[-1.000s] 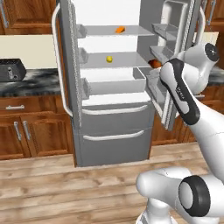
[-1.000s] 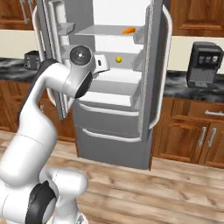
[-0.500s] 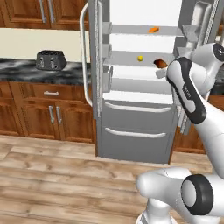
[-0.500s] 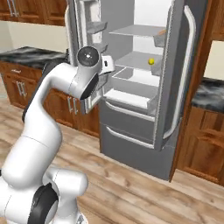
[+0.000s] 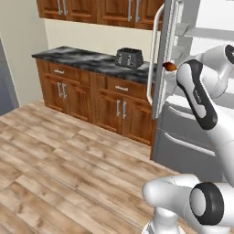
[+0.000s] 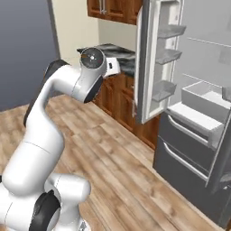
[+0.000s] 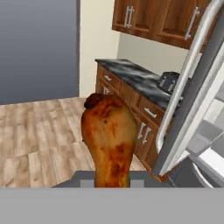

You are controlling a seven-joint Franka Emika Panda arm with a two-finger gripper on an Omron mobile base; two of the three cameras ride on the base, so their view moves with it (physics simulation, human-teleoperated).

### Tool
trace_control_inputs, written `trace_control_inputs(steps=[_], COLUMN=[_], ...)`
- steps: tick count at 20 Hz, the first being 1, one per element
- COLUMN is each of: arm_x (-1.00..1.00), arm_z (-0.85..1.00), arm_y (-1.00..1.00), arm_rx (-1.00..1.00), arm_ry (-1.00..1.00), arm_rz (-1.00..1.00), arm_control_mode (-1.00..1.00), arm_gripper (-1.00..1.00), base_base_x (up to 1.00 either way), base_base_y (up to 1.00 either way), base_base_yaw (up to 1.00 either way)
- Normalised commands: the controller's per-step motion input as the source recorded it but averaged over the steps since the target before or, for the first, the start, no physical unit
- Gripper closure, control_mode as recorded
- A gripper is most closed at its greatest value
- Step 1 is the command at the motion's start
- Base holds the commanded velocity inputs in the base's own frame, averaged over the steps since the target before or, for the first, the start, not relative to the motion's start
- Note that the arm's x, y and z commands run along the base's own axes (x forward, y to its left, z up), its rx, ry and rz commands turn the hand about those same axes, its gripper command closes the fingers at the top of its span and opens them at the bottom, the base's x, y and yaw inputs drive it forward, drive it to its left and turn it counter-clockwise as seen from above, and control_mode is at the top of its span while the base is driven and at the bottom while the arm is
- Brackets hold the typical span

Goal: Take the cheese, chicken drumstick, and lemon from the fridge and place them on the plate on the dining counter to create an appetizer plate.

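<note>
My gripper [image 7: 113,183] is shut on the thin end of the chicken drumstick [image 7: 109,135], which is reddish-brown and stands fat end up. In the left base view the chicken drumstick [image 5: 169,66] peeks out beside my forearm, in front of the open door of the fridge [image 5: 170,55]. The fridge [image 6: 198,103] stands open at the right, with white shelves and door bins in sight. Its long pale handle [image 7: 186,78] runs up the right side of the hand view. The cheese, the lemon, the plate and the dining counter are out of view.
A wall counter with a marbled top [image 5: 87,58] carries a dark toaster [image 5: 129,57], with brown wooden cabinets [image 5: 91,93] under it and above it. Wooden floor [image 5: 59,173] spreads to the left. A grey wall [image 7: 39,48] stands at the far left.
The whole picture has slid right because the base turned left: the fridge now sits at the right edge and more of the wall counter has come into view. The drumstick stays in the shut gripper.
</note>
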Motion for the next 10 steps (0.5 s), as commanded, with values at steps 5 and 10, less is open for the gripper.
trace_control_inputs(steps=[5,10], arm_x=[0.00,0.00], arm_z=[0.00,0.00], arm_y=[0.00,0.00], arm_rx=[0.00,0.00], arm_ry=[0.00,0.00], arm_rz=[0.00,0.00], arm_control_mode=[1.00,1.00], arm_gripper=[1.00,1.00], base_base_x=[-0.72,-0.99], base_base_y=[-0.29,-0.38], base_base_yaw=[0.63,0.58])
